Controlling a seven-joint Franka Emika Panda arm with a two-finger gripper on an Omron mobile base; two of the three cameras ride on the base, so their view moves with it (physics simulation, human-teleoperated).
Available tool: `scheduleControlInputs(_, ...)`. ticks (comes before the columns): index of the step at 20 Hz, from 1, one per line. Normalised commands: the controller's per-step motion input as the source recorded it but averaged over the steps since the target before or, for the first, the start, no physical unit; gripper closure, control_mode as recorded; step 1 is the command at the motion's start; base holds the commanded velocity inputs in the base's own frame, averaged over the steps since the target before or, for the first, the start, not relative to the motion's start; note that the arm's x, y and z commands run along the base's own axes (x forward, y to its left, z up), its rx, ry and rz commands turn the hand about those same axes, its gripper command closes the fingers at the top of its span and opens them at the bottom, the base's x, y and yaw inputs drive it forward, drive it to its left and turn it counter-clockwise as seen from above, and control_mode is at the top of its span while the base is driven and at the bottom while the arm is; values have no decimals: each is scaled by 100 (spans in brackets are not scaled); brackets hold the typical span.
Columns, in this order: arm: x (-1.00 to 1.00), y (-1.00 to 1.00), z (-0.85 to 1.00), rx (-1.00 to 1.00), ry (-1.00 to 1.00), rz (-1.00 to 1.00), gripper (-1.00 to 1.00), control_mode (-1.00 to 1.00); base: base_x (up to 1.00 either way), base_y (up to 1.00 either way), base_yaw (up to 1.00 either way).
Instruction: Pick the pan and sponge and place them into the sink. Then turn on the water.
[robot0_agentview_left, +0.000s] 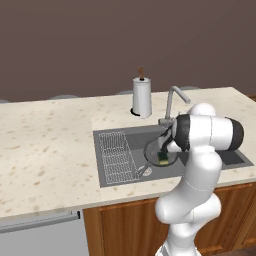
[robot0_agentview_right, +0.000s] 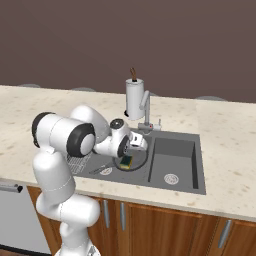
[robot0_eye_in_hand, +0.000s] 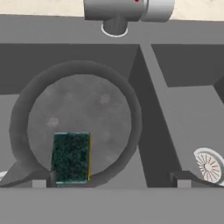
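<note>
No lettering turned up anywhere — no label, brand, number or sign could be read on anything in view — every surface showed plain, unmarked material.

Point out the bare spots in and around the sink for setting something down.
Free: the sink compartment with the drain, and the counter beyond the wire rack. Crowded: the compartment holding the pan and sponge, under the open pincer.
</note>
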Motion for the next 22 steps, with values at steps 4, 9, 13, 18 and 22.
scheduleControlInputs(4, 0, -40, 15, 0, -11, 5, -100, -100, 0, 0, 0)
scheduleControlInputs(9, 0, -36, 14, 0, -12, 5, -100, -100, 0, 0, 0)
scheduleControlInputs(13, 0, -37, 10, 0, -12, 4, -100, -100, 0, 0, 0)
scheduleControlInputs(18, 0, -38, 4, 1, -11, 4, -100, -100, 0, 0, 0)
scheduleControlInputs(22, 0, -41, 0, 0, -12, 6, -100, -100, 0, 0, 0)
